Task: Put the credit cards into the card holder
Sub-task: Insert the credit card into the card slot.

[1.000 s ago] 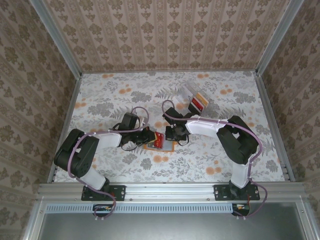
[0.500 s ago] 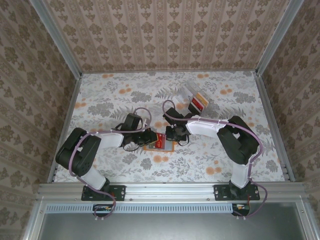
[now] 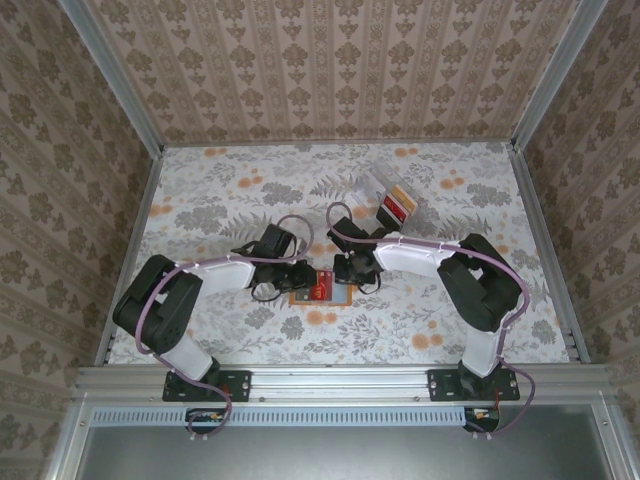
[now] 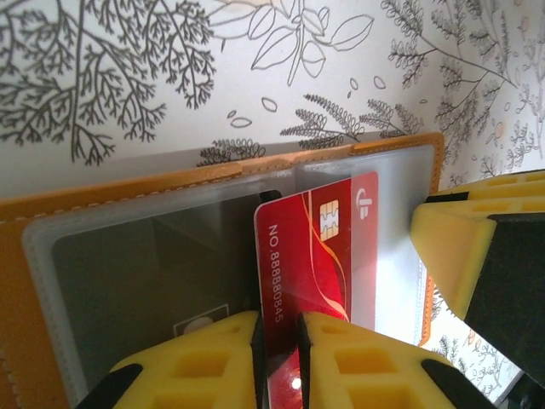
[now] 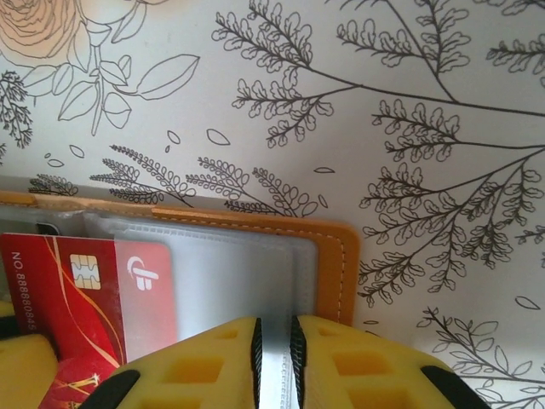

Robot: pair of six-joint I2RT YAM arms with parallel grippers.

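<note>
The orange card holder lies open on the table between both arms. A red credit card lies flat on it, its right long side tucked under the clear inner sleeve. My left gripper sits over the card's near end with its jaws a narrow gap apart and the card passing beneath them. My right gripper is at the holder's right edge, jaws slightly apart around the clear sleeve's edge. In the top view the left gripper and right gripper flank the red card. More credit cards stand in a clear box.
The clear plastic box stands behind the right arm, toward the back of the floral tablecloth. Metal rails and papered walls close in the table on three sides. The right gripper's yellow finger is close to the card's right edge.
Both grippers have parted their jaws a little. The left gripper has turned a little over the holder.
</note>
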